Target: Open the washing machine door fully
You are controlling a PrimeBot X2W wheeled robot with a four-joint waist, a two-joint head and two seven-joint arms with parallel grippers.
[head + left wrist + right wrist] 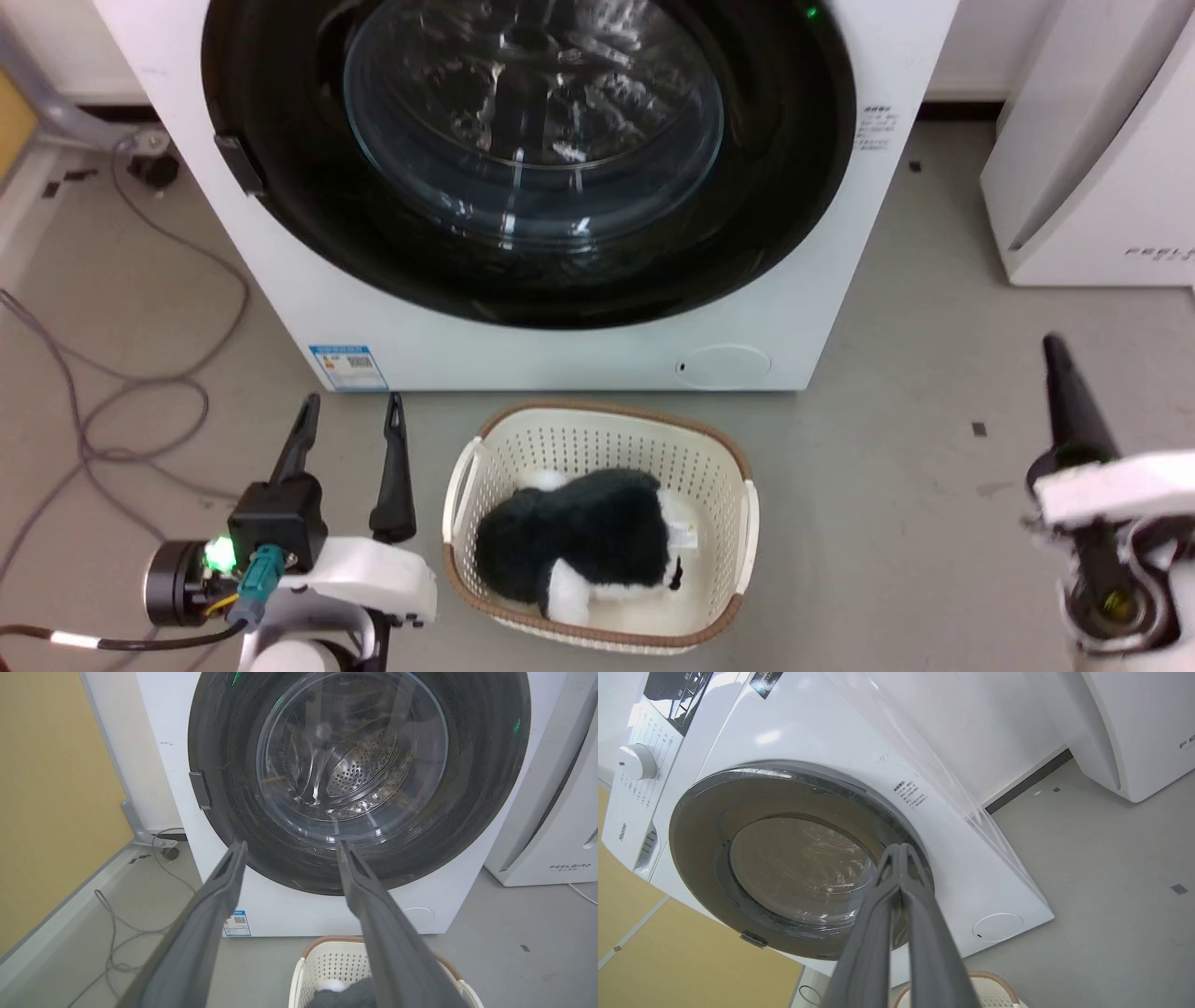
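Black and glossy, the washing machine door (532,140) is sitting shut in the front of the washing machine (560,355). I am holding my left fingers (394,467) apart before the washing machine, my right fingers (875,933) pressed together.

One washing machine (560,355), one basket (611,411), one toy (579,532) — two claws (353,401) (1053,343)

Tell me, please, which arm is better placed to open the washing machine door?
Left, probably: the left gripper is open, below the handle on the washing machine door; the right gripper is shut and farther away.
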